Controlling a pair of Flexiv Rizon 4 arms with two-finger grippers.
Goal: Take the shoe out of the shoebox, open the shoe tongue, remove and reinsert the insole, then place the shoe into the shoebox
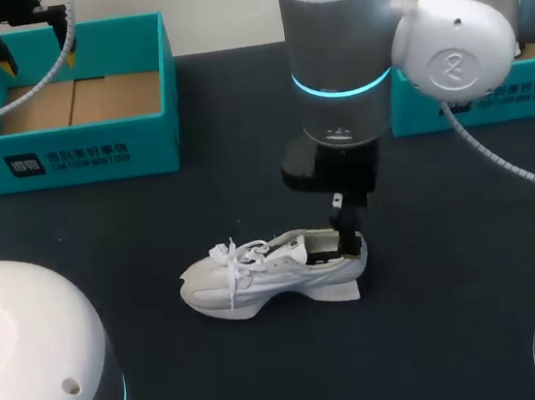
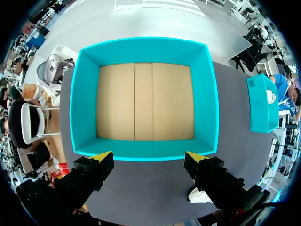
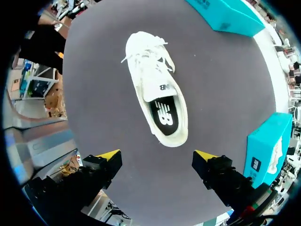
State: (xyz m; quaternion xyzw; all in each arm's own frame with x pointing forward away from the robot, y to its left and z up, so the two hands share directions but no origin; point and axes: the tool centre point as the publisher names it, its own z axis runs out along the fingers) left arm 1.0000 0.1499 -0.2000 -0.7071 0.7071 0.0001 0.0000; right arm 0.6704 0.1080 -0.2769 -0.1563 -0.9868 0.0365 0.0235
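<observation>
White shoe (image 1: pixel 272 275) sits on the table (image 1: pixel 450 256), its insole (image 3: pixel 165 115) exposed, probably for removal; the right tool (image 3: pixel 156 156) hangs released above its heel. At ten o'clock, the left tool (image 2: pixel 146 157) hovers released over the empty shoebox (image 1: pixel 96 153).

Dark table (image 1: pixel 448 236), second teal box (image 1: pixel 490 99) at its right edge

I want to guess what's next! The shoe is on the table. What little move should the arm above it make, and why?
Probably the right pincer should lower toward the opening of the shoe. It hangs open above the heel, the shoe lies outside the shoebox, and the black insole sits inside, waiting to be pulled out.
</observation>
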